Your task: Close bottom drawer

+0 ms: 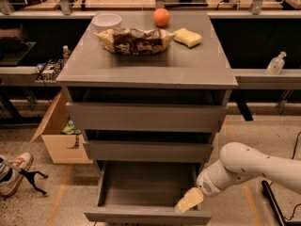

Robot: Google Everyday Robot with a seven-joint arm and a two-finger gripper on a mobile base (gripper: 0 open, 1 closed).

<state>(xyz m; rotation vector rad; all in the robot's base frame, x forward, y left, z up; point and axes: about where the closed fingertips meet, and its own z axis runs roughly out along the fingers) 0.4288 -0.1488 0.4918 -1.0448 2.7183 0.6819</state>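
The bottom drawer (146, 215) of the grey cabinet (146, 74) is pulled out toward me, its grey box interior (146, 185) bare. Its plain front runs along the lower edge of the view. My gripper (189, 200) hangs at the end of the white arm (249, 166), coming in from the right. It sits at the drawer's front right corner, just above the top edge of the drawer front. The middle drawer front (148, 150) and the top drawer front (146, 117) stand a little out from the cabinet.
On the cabinet top lie a snack bag (134, 40), a white bowl (106, 20), an orange (161, 17) and a yellow sponge (187, 37). A cardboard box (59, 135) stands left of the cabinet, a shoe (14, 173) on the floor, a bottle (276, 63) on the right shelf.
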